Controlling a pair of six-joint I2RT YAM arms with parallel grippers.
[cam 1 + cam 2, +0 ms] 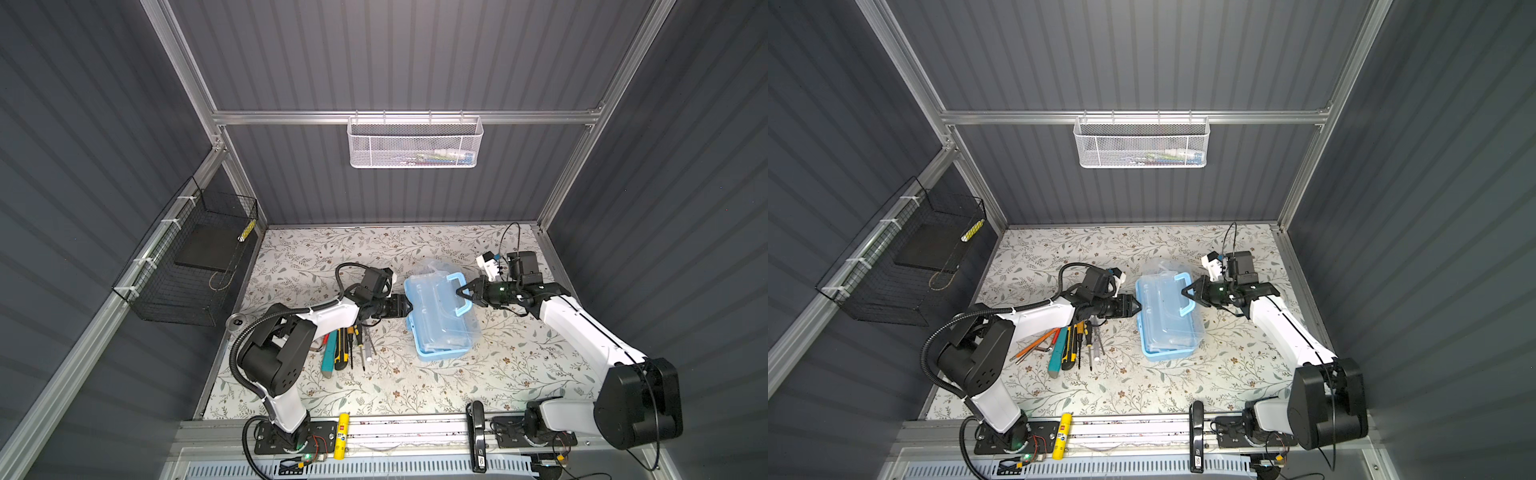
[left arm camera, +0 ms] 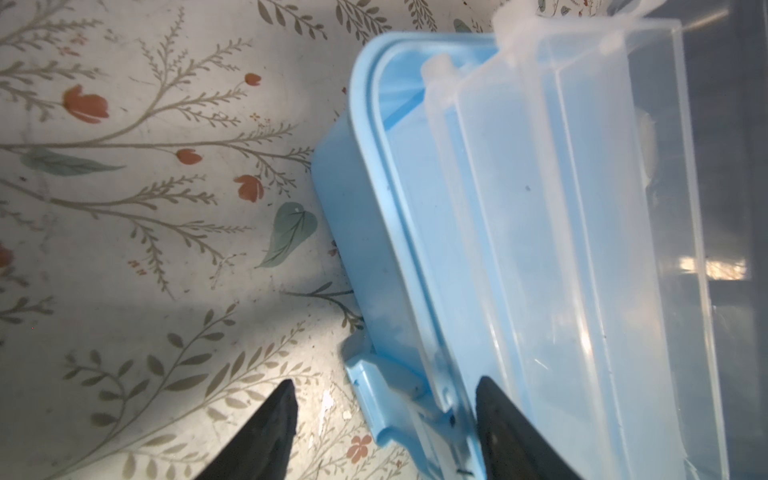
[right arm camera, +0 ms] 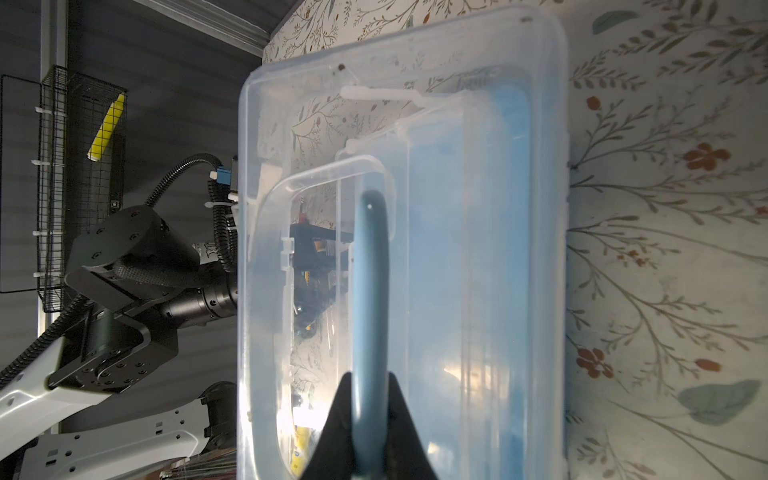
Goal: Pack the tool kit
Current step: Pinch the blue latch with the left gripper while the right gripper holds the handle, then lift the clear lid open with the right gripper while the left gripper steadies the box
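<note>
Clear lid [image 3: 478, 249], handle [image 3: 371, 270] in right pincer [image 3: 370, 386], left pincer [image 3: 316, 270] blurred behind

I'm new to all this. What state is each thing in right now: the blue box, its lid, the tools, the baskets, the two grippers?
Blue box: standing on the table.
Clear lid: partly open, tilted up.
Right gripper: shut on the handle.
Left gripper: open, at the box's edge.
Screwdrivers, utility knife: loose on the table, unpacked.
White mesh basket: hanging, holds items.
Black wire basket: hanging on side wall.
</note>
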